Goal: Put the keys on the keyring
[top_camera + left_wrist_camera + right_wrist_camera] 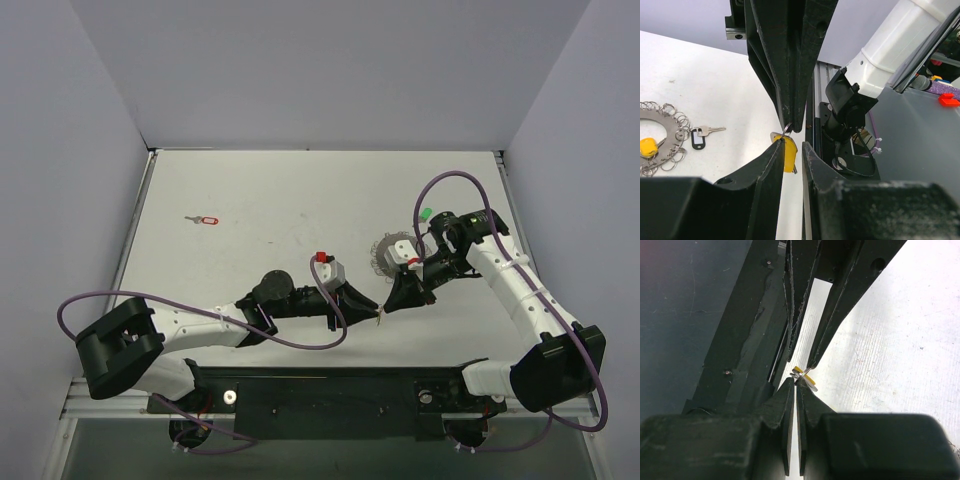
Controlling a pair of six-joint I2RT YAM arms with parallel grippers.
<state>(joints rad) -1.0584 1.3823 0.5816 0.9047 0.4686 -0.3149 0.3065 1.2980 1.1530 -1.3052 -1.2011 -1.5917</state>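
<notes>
The keyring (390, 250), a grey hoop edged with small rings, lies on the table just behind my right gripper. It also shows in the left wrist view (667, 125), with a yellow tag (647, 147) on it and a dark grey key (700, 137) beside it. My two grippers meet tip to tip near the table's front. My right gripper (388, 303) (796, 381) is shut on the small ring of a yellow key (788, 152) (805, 374). My left gripper (374, 312) (792, 147) stands narrowly open around the yellow head, which touches one finger. A red key (205, 219) lies far left. A green key (427, 214) lies behind the right arm.
The table's front edge with its metal rail (820, 85) and the black base plate (330, 395) lie right beside the meeting grippers. Purple cables (300, 340) loop off both arms. Grey walls enclose the table on three sides.
</notes>
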